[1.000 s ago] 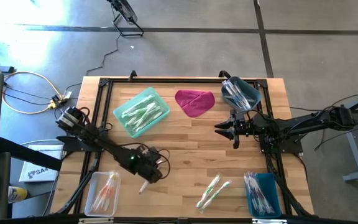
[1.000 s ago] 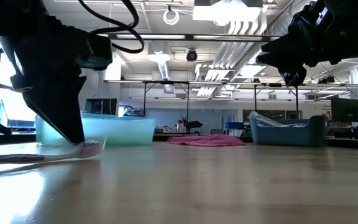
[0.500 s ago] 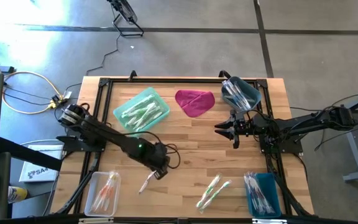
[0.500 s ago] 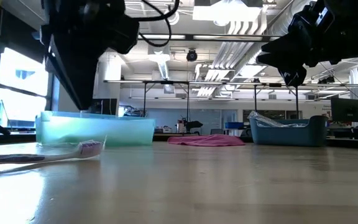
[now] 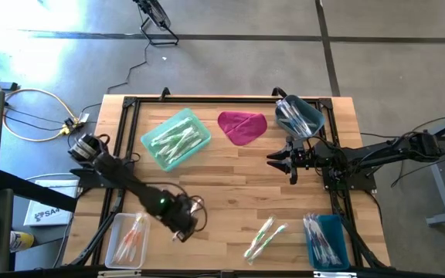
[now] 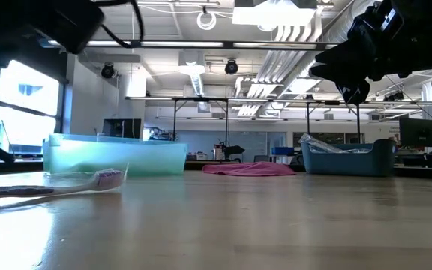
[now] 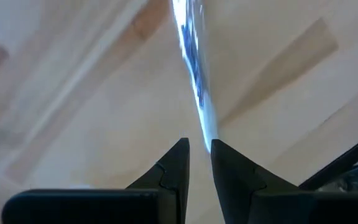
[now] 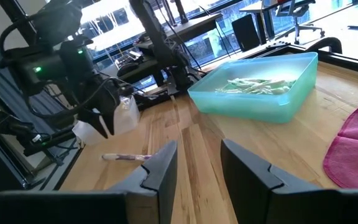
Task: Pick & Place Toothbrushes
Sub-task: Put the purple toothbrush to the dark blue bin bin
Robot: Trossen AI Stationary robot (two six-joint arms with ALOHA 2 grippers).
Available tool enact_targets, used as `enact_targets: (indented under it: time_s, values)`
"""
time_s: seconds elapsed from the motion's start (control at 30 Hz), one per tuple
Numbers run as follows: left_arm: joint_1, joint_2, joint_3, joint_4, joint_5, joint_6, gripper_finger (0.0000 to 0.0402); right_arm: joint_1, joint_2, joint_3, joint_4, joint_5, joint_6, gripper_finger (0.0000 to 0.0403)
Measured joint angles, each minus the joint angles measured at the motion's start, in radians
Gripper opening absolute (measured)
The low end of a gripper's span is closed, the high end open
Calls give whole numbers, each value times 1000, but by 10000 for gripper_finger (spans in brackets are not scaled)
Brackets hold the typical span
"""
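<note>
Wooden table (image 5: 230,166) carries a wrapped toothbrush (image 6: 47,184) lying flat near its front edge, left of centre, directly under the left gripper (image 5: 182,229), whose fingers (image 7: 173,168) stand slightly apart above it, while the right gripper (image 5: 278,159) waits over the table's right half, fingers (image 8: 160,168) apart and empty.

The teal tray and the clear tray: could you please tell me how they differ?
The teal tray is frosted and sits near the magenta cloth; the clear tray is see-through and sits at a table corner. The teal tray holds green toothbrushes; the clear tray holds orange toothbrushes. Both are open rectangular trays.
</note>
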Motion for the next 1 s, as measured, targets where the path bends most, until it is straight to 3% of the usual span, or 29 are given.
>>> enact_targets:
  time_s: [0.33,0.67,0.83,1.0]
  values:
    - [-104,0,0,2,-152,-128,65,0,0,0,0,0,7,116]
    - [-103,0,0,33,-174,-130,65,0,0,0,-1,0,7,116]
    - [-103,0,-18,47,-132,-130,66,0,0,0,-2,0,7,116]
    - [-103,10,-54,53,-99,-154,95,0,0,0,-2,0,7,116]
